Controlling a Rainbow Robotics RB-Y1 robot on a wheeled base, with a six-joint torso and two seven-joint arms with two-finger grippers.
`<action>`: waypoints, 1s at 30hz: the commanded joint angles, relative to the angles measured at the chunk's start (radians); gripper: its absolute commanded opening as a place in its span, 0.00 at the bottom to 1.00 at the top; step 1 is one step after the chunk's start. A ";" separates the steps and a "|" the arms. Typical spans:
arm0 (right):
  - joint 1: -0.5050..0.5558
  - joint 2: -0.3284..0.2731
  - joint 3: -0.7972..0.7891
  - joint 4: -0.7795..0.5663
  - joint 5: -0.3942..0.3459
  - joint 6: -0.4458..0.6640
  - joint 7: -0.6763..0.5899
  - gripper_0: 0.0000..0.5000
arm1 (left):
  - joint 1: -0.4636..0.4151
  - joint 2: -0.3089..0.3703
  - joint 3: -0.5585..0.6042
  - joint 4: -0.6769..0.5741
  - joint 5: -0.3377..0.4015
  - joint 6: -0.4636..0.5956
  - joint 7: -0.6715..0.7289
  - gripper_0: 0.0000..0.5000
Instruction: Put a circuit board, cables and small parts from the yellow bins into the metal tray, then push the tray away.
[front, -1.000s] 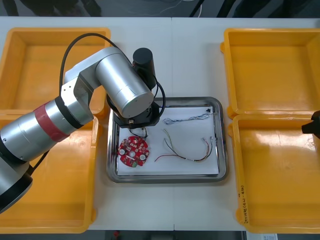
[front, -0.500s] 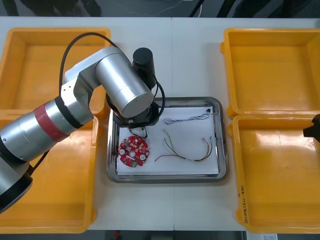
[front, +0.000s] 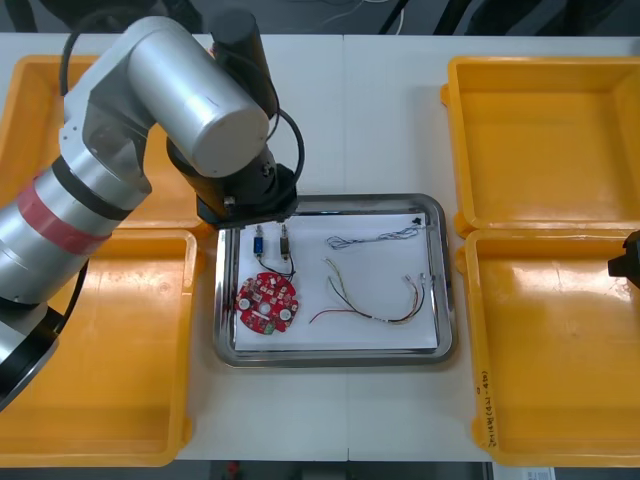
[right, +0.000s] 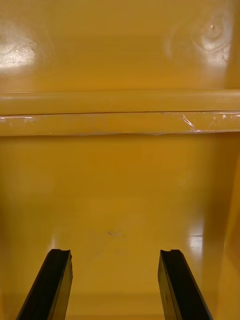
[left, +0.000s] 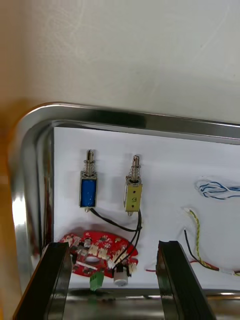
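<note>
Left gripper (left: 114, 246) hangs spread wide and empty over the far-left corner of the metal tray (front: 330, 361). Just inside that corner lie two small metal parts (left: 88, 190), side by side, long axes running far to near. A black cable (left: 115, 225) trails from them to the circuit board (front: 267, 301) by the tray's left edge. More cables (front: 375, 238) sprawl across the centre and right of the white liner.

The load looks complete, so I'd call the push next. The tray's long side runs left to right and its near rim lies nearward of this gripper, so it must come round there. The right gripper (right: 114, 252), fingers apart and empty, sits parked over the near right yellow bin (front: 470, 350), well apart, so the left arm is nearer.
</note>
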 joint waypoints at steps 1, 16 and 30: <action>0.015 0.011 0.016 -0.039 0.012 0.003 -0.022 1.00 | -0.038 0.065 0.104 -0.081 0.057 0.076 0.010 1.00; 0.013 -0.006 0.022 -0.096 0.003 0.003 -0.026 1.00 | -0.030 0.153 0.289 -0.134 0.156 0.113 -0.212 1.00; 0.011 -0.076 0.101 -0.171 -0.084 0.003 -0.037 1.00 | 0.108 0.257 0.434 -0.232 0.192 0.113 -0.398 1.00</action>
